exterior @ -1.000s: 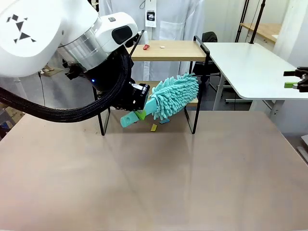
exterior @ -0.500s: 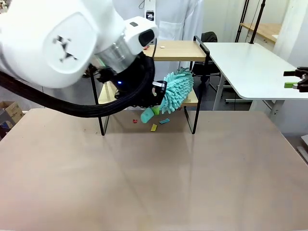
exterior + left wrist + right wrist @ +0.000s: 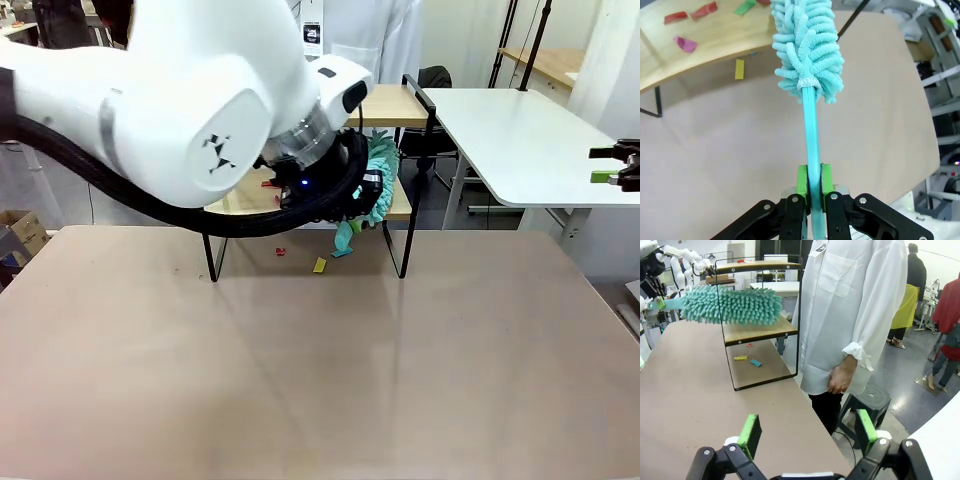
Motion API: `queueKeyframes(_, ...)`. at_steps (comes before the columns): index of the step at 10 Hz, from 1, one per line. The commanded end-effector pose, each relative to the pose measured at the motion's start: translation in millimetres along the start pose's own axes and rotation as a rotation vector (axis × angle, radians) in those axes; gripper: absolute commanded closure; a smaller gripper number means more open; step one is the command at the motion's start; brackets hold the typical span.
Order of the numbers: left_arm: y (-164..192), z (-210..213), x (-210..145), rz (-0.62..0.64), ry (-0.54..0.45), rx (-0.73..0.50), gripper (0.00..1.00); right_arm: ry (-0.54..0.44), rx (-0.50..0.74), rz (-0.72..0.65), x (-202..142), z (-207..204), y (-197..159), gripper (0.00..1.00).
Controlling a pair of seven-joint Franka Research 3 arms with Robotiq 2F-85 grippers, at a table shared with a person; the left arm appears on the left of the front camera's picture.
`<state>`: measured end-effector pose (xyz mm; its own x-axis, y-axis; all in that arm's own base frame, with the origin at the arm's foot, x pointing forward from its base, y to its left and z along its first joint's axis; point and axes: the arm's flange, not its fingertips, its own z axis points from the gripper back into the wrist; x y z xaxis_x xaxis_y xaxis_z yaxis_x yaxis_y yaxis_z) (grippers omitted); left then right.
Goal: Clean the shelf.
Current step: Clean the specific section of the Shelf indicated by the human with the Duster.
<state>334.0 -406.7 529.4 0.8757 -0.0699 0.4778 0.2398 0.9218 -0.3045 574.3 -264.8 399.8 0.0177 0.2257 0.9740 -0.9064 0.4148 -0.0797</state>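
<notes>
the table is a wide, matt, pale brown sheet, bare over its near half. the shelf stands at the table's far edge near the middle, just in front of a person in a white coat whose hand hangs at the side. on the tabletop under the shelf lie a yellow scrap, a blue scrap and a small red scrap. the left wrist view shows the lower board carrying red, pink and green scraps. the left gripper has its green pads pressed narrow on the teal handle of a fluffy teal duster, whose head reaches in between the two boards, over the lower one. the right gripper stands wide with nothing between its pads, off at the table's right side. behind the shelf to the right is a white table; a black stool stands by the person, a cardboard box sits on the floor at the left, and other people stand farther back in a bright workshop. a tag hangs on the coat, its print too small to read; the left arm's white shell bears a black pattern of triangles.
</notes>
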Motion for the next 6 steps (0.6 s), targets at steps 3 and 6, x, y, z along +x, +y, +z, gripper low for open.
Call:
queueKeyframes(3,-37,-32,21,0.095,-0.07,0.032,0.87,0.001,-0.003,0.004,3,-1,0,0.0)
queueKeyframes(6,-49,-46,24,0.119,-0.058,0.024,0.87,0.001,-0.003,0.004,3,-1,0,0.0)
